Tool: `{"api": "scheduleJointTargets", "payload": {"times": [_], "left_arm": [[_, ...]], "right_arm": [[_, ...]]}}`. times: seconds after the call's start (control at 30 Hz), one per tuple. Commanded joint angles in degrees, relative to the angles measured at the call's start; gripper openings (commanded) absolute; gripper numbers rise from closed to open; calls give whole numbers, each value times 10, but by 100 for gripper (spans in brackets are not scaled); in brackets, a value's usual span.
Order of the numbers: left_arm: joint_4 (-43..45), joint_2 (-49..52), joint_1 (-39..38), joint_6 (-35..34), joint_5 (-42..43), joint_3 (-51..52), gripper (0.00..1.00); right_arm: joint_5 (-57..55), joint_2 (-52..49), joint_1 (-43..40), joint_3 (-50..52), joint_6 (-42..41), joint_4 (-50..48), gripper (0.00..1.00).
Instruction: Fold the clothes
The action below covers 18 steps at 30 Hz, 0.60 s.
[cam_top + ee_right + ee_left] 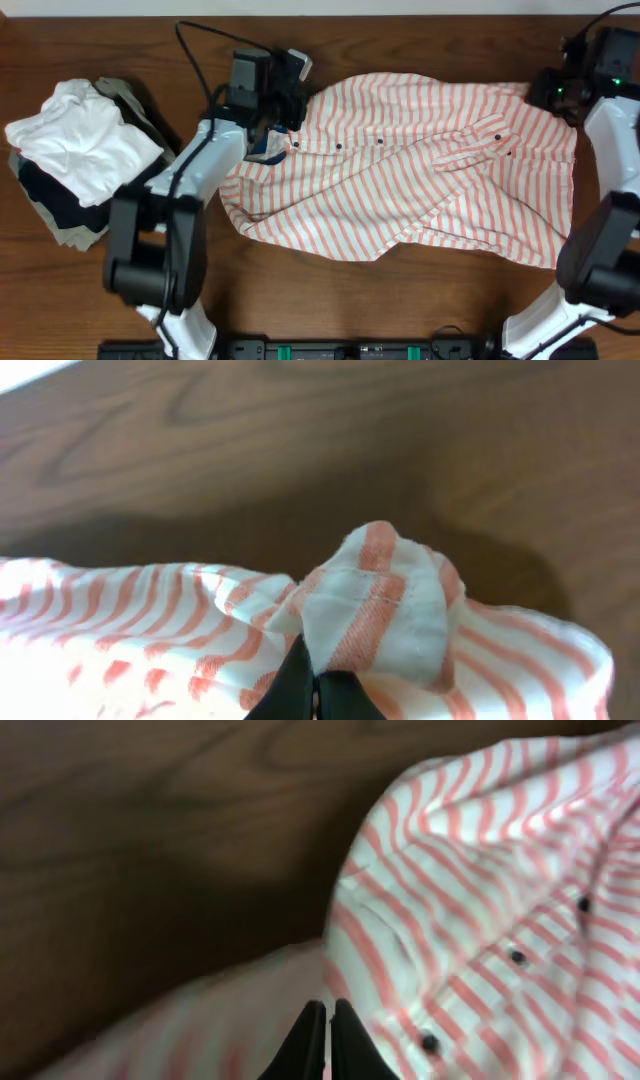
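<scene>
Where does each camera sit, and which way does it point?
Overhead: above the table, facing down on the striped shirt and garment pile; left arm, right arm show.
Left wrist: on the left arm, facing the shirt's buttons past the left gripper clamping fabric.
Right wrist: on the right arm, facing table past the right gripper pinching the shirt.
Shared: all show the shirt on the table.

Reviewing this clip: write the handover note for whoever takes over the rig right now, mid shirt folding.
Left tool: shut, pinching the shirt at its collar end.
Right tool: shut on a bunched bit of the shirt's far right corner.
Shirt: spread open and rumpled on the table, buttons up, one sleeve lying across the front. The pile of other garments sits apart on the left.
Done: both grips are on.
Left: every fold; none is made yet.
</scene>
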State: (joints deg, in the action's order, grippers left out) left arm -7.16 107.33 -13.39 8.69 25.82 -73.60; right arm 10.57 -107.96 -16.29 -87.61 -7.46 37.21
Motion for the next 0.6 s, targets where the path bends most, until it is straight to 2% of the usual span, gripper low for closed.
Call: {"api": "scheduleJointTargets", "payload": {"times": [0.0, 0.13, 0.23, 0.4, 0.43, 0.5, 0.53, 0.57], "left_arm": [[-62, -32, 1, -14, 8, -4, 6], [-162, -45, 1, -13, 7, -4, 6], [-207, -45, 1, -13, 7, -2, 6], [-169, -45, 1, -13, 7, 0, 6], [-150, -45, 1, -13, 7, 0, 9], [-103, -45, 1, -14, 7, 0, 36], [-80, -45, 1, -19, 7, 0, 47], [-57, -45, 1, -28, 7, 0, 50]], "right_arm": [[-23, 8, -10, -1, -7, 59, 1], [-66, 8, -21, 1, -7, 151, 1], [-108, 8, -31, 1, -7, 192, 1], [-106, 8, -43, 1, -6, 207, 1], [-100, 8, -43, 1, -6, 207, 1], [-80, 8, -43, 1, -7, 214, 1], [-68, 8, -43, 1, -6, 219, 1], [-56, 8, -43, 1, -6, 225, 1]]}}
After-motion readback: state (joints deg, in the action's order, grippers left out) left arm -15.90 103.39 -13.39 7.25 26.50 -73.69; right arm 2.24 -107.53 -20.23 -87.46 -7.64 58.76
